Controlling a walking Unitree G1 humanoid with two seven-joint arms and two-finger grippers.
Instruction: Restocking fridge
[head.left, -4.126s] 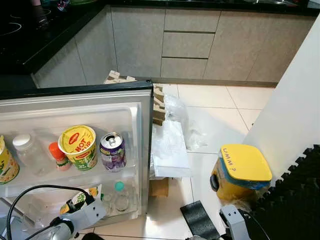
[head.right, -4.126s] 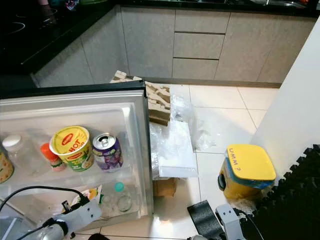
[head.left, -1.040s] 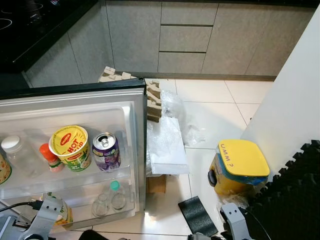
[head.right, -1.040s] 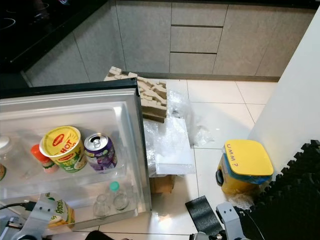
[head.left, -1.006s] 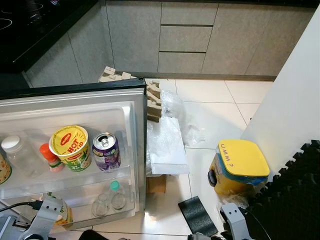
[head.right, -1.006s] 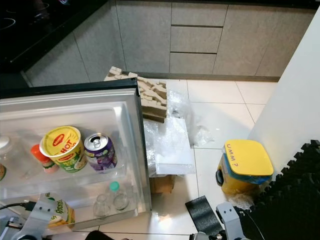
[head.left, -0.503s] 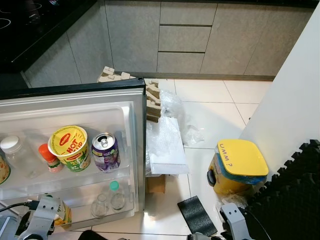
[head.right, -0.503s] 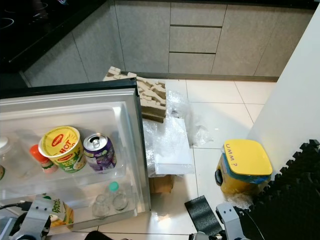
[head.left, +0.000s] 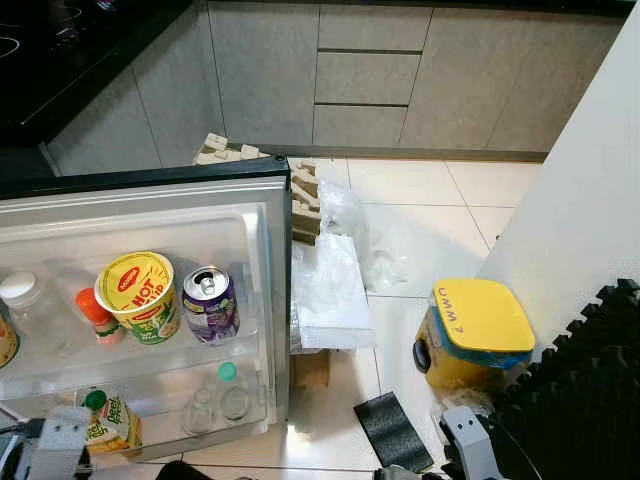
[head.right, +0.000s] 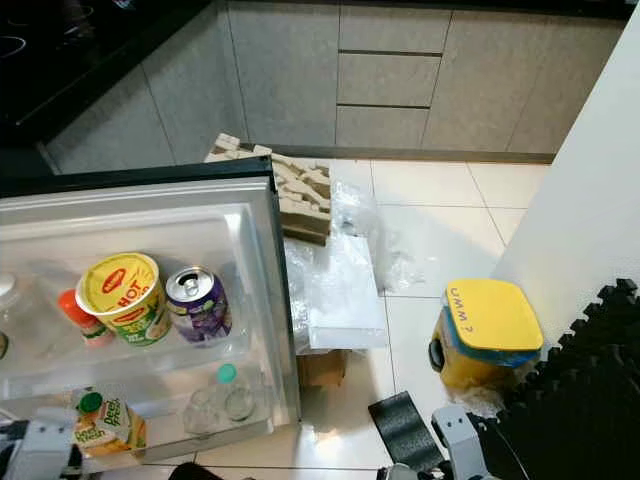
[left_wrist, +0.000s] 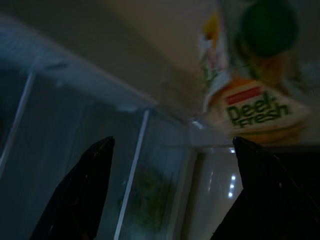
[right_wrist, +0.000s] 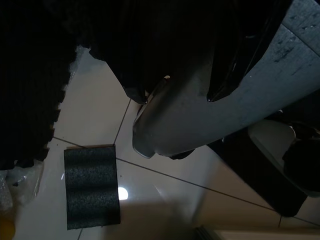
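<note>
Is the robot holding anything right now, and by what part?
Nothing. The left pincer is open, apart from the juice carton on the fridge door shelf.

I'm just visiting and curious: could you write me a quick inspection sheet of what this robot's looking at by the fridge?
Surface: open fridge door with two shelves, over pale floor tiles.
Job's things: noodle cup, purple can, clear bottle, small orange-capped bottle on upper shelf; juice carton, small bottles on lower.
Clutter: plastic wrap, cardboard pieces, yellow-lidded bin, black mat.
Pincers: left pincer open, facing the carton; right arm idle.
Cables: black cable at the right gripper.
Surroundings: grey cabinets, black counter.
</note>
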